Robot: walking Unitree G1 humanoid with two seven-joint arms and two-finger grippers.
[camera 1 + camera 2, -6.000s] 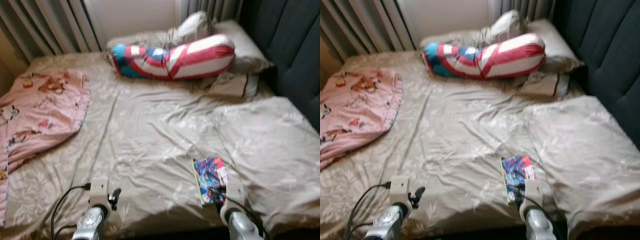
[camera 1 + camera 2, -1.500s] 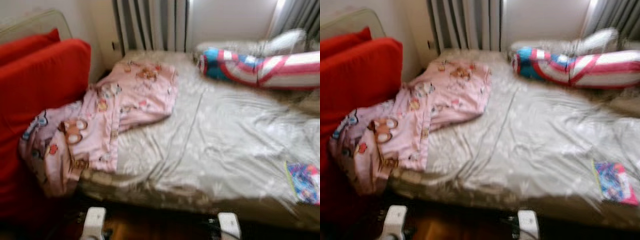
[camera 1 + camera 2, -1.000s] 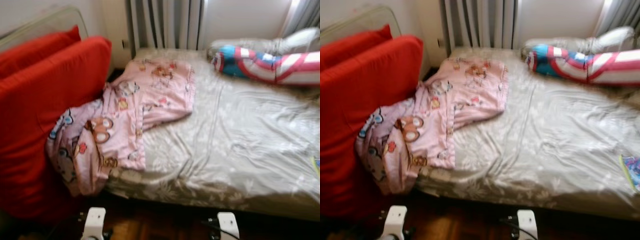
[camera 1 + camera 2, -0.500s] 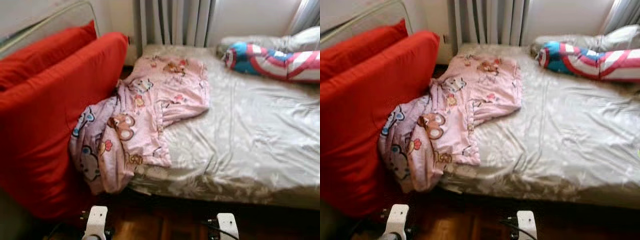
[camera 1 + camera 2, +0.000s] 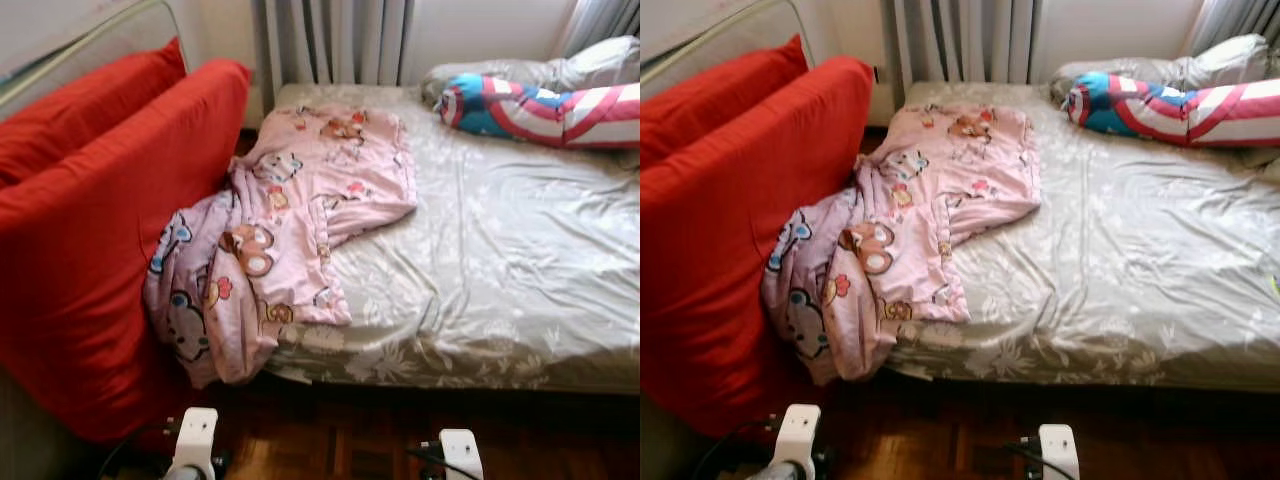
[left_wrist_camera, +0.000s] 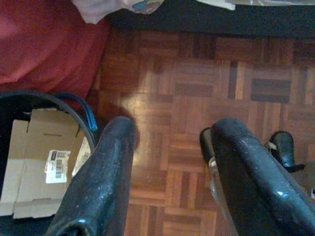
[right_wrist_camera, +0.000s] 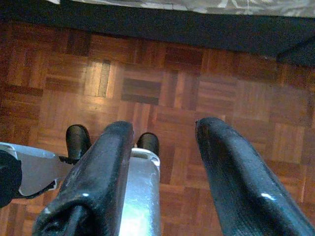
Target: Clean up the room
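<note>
While you look down from the head camera, the bed takes up most of the scene, its beige floral sheet wrinkled and running out past the right side of the frame. Its near edge drops to a strip of parquet floor, which is the open room you have for moving. To your left, two big red cushions stand upright against the bed's left side, closing off that flank. A pink cartoon-print blanket lies across the bed's left part and spills over the corner, hanging down between mattress and cushions. At the far end, a red, white and blue bolster pillow rests against a grey pillow, near the curtains. Both arms hang low over the floor: your left gripper has its fingers spread and grasps nothing, beside a flattened cardboard box; your right gripper is likewise spread and empty.
</note>
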